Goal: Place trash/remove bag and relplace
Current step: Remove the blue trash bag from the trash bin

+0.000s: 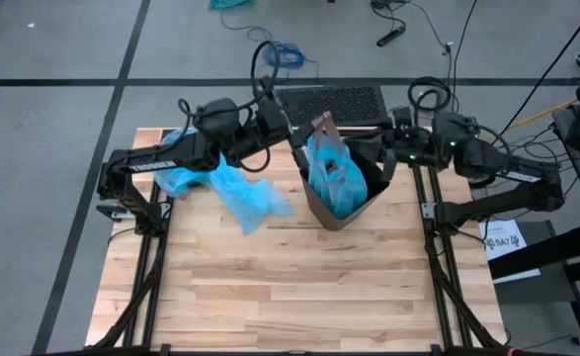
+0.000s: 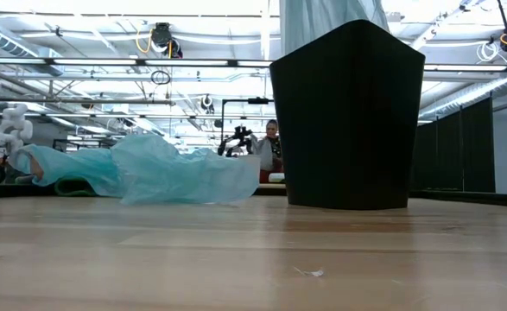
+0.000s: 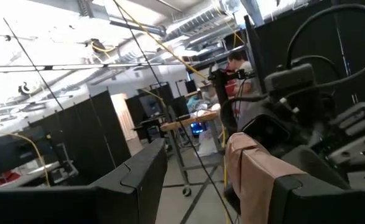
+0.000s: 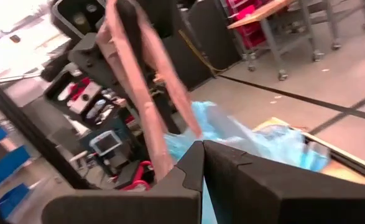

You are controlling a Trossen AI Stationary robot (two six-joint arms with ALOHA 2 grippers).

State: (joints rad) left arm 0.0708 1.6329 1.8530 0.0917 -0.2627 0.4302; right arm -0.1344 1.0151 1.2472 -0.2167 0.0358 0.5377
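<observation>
Start with the left fingers (image 1: pixel 321 125): part open, up over the far rim of the black bin (image 2: pixel 348 112), right above the top of the blue bag (image 1: pixel 334 178). That bag's handle is looped over one finger. Next, the right fingers (image 4: pixel 244 180): pressed tight together, close by the other side of the bin, with nothing showing between them (so no help from there yet).

Now the bag itself: stuffed down in the bin, puffy top poking out. No trash in sight anywhere; likely tucked inside the bag, but hard to say. Off to the side, a spare bag (image 1: pixel 245 198), flat and crumpled on the worktop (image 1: pixel 299 287), near the left arm.

Things to worry about, as a guess:
- Closing on thin air and missing the slippery plastic, by coming down too high.
- Pinching only one thin layer, then tearing it on the pull.
- Lifting the whole bin along with the bag, or tipping it over, with nothing holding it down.
- Spilling the stuff inside through the open top.
- Sweeping the spare bag off the worktop with the left arm.
</observation>
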